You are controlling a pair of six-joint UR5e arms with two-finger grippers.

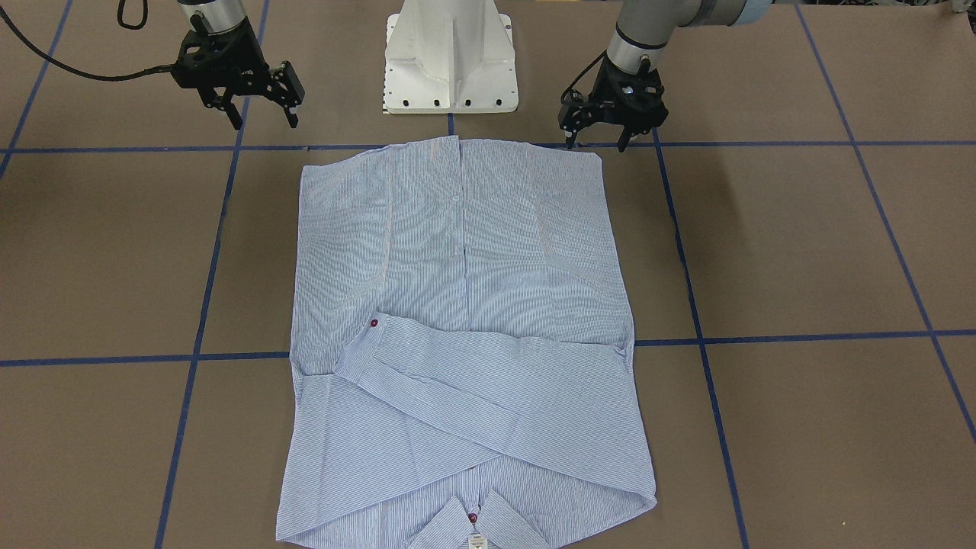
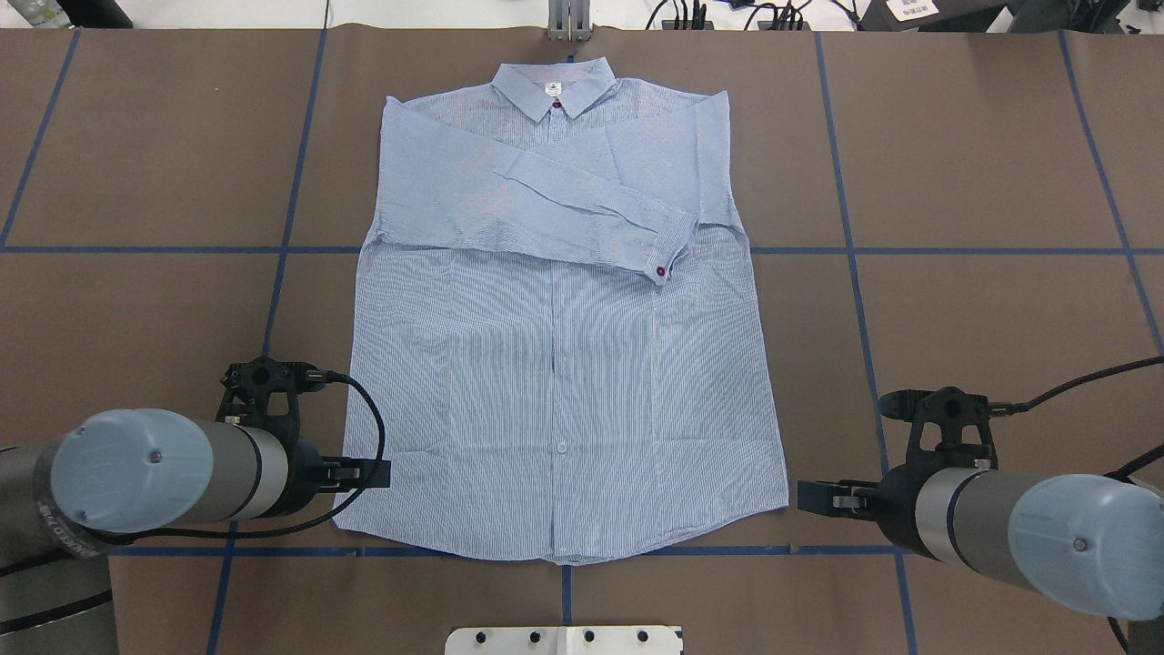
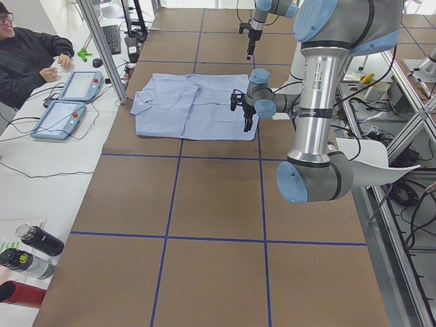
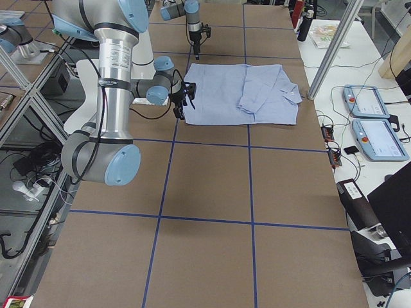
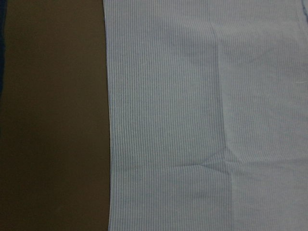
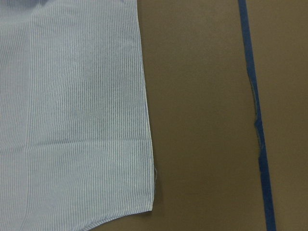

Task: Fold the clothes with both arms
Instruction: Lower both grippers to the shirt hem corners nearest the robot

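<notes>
We are seeing the shirt [image 2: 564, 382] lying flat on the bench [image 2: 982, 182], sleeves [image 2: 582, 214] crossed over the chest | left claw [image 1: 596, 145] and right claw [image 1: 264, 122] hanging spread, empty, near the hem corners | we are judging the cloth light, limp, slippery | we are favouring pinching both hem corners.

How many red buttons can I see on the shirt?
2. One red button sits at the shirt's collar; the other button is on the cuff of the folded sleeve. More may hide under the sleeves.
</notes>
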